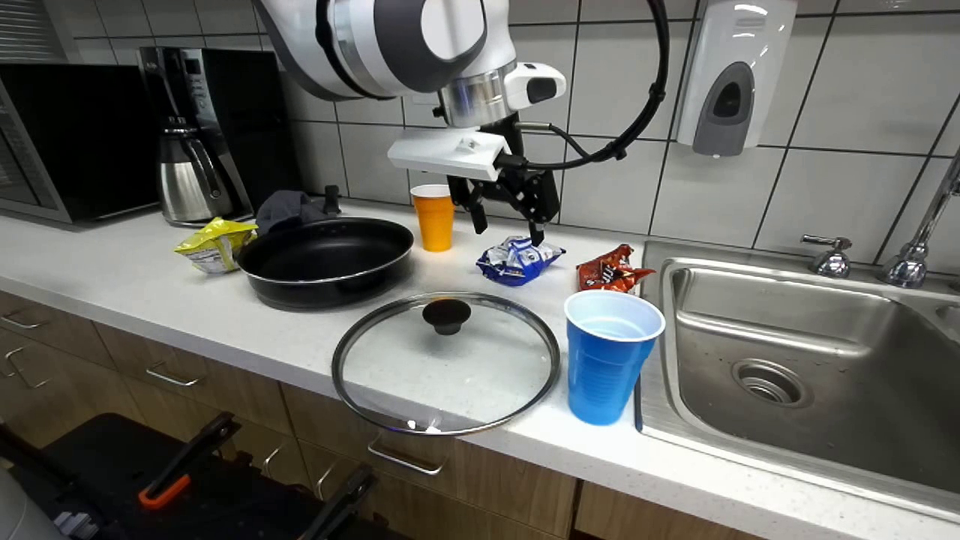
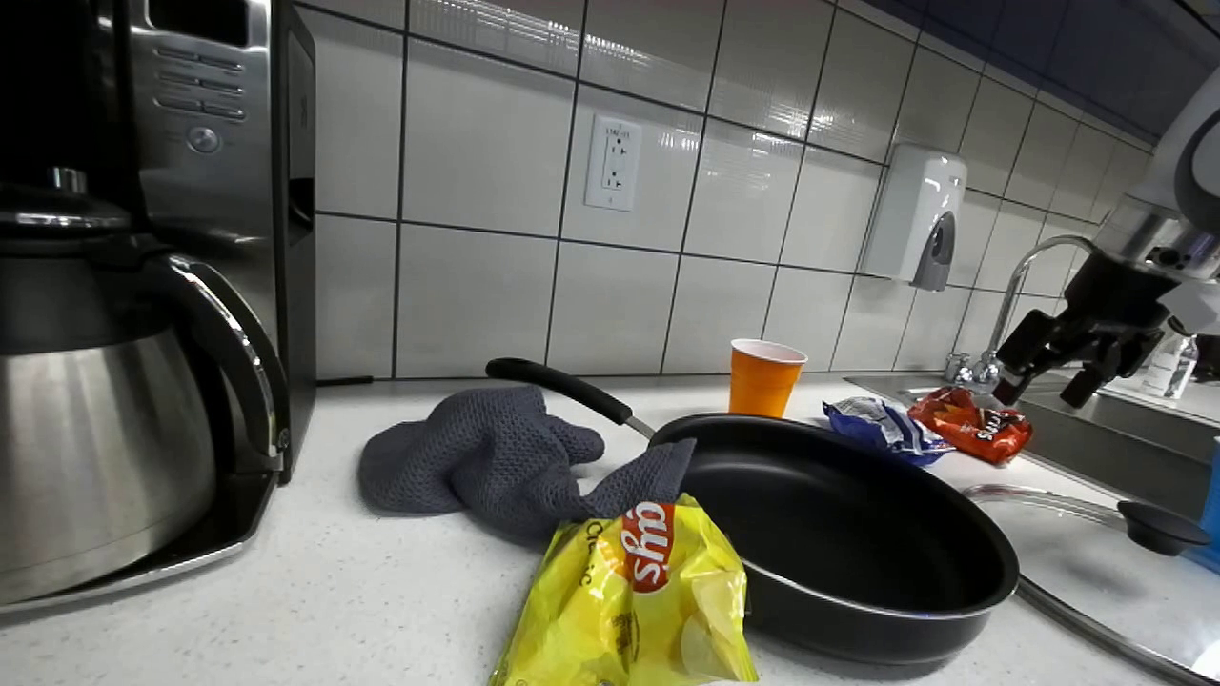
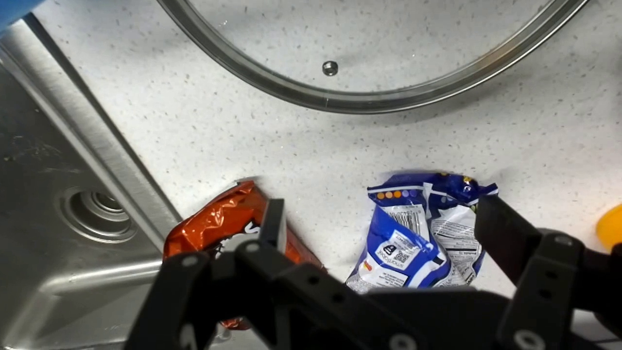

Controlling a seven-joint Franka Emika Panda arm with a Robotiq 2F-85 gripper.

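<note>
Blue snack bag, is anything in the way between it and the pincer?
Nothing visible stands between the open pincer and the blue snack bag below it. The red snack bag lies beside the blue one, partly hidden by the pincer in the wrist view.

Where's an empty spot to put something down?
The counter is bare between the coffee pot and yellow bag. A strip between the glass lid and the blue bag and red bag is free too, though open jaws hang nearby. It's crowded where the yellow bag, grey cloth and black pan bunch together. The blue cup stands between lid and sink.
</note>
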